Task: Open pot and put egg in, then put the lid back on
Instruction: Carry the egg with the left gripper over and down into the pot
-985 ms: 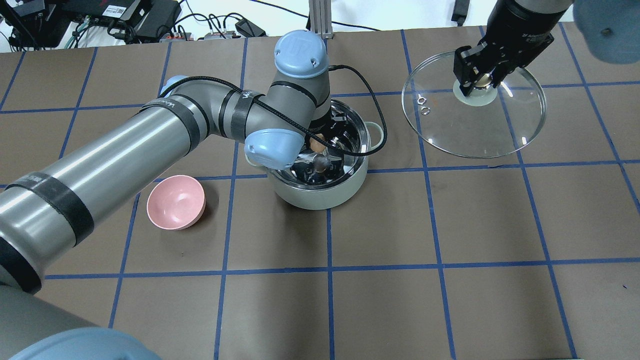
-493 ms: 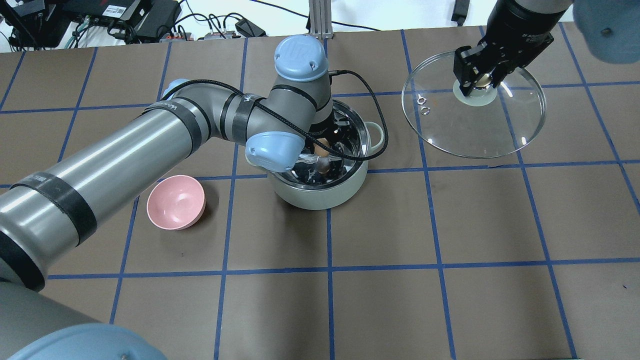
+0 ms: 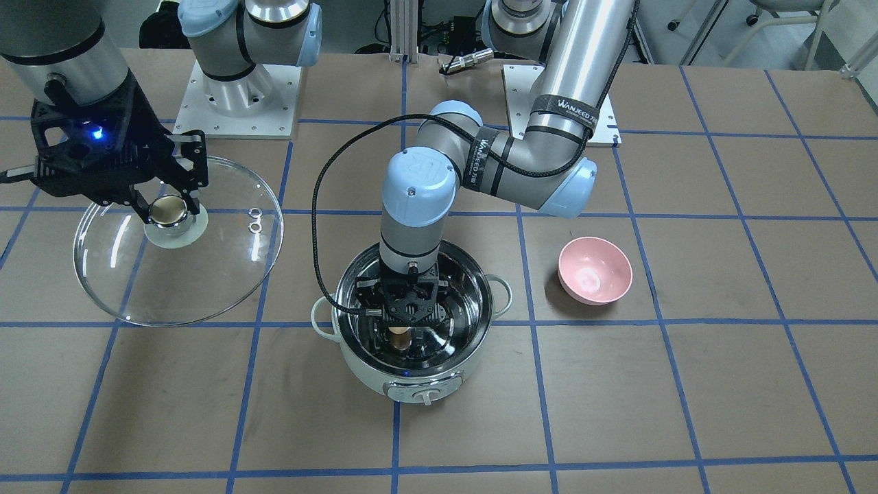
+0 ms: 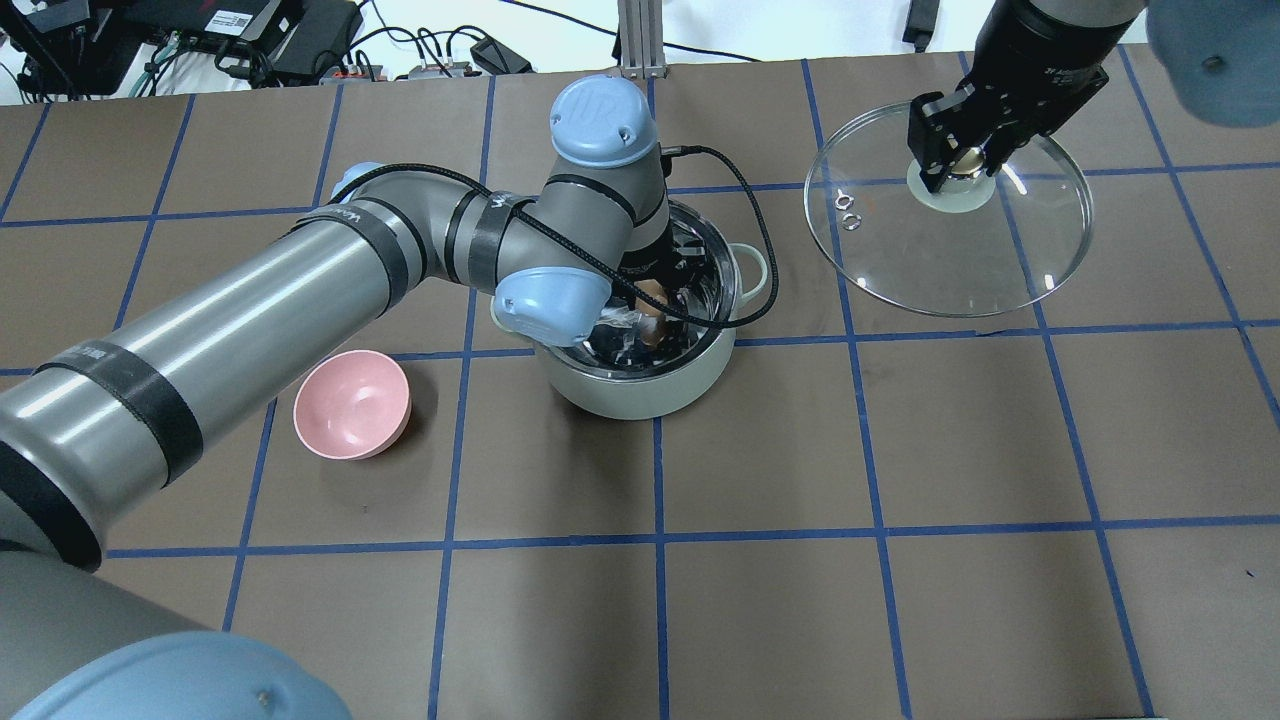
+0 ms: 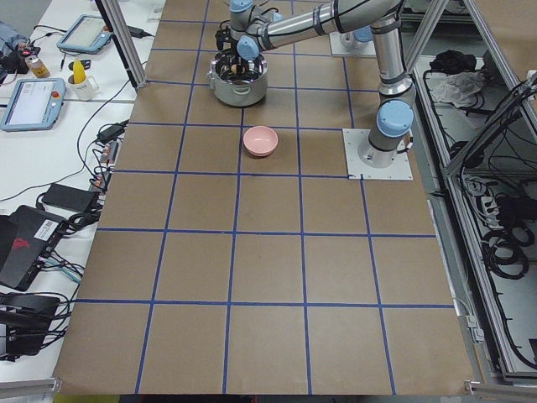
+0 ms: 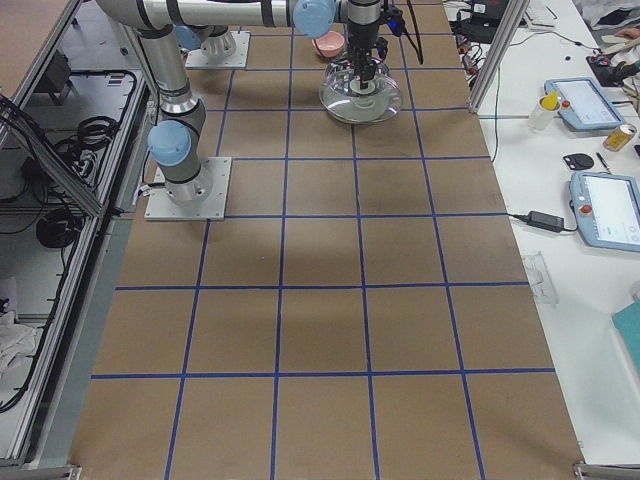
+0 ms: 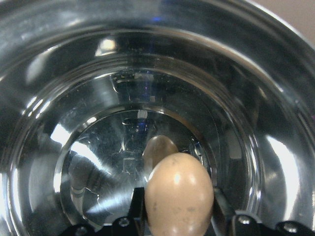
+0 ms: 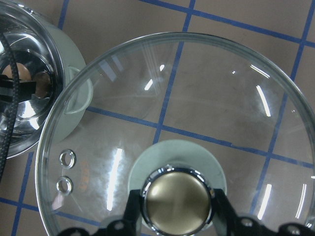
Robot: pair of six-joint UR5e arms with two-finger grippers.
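Observation:
The mint-white pot [image 3: 411,377] [image 4: 640,385] stands open mid-table; its steel bowl [image 7: 147,98] fills the left wrist view. My left gripper [image 3: 399,335] [image 4: 652,300] reaches down inside the pot, shut on the tan egg [image 7: 178,196] [image 3: 398,337], which hangs above the bowl's floor. My right gripper [image 3: 169,211] [image 4: 962,160] is shut on the gold knob [image 8: 174,199] of the clear glass lid [image 3: 206,274] [image 4: 950,260] [image 8: 197,88], held to the side of the pot, over the table.
A small pink bowl [image 3: 594,270] [image 4: 351,404] sits on the table on my left side of the pot. The left arm's black cable [image 3: 319,206] loops beside the pot. The table is brown with blue tape lines.
My left arm has shifted slightly right and the egg has moved further over the pot's middle. The right gripper and lid have not moved.

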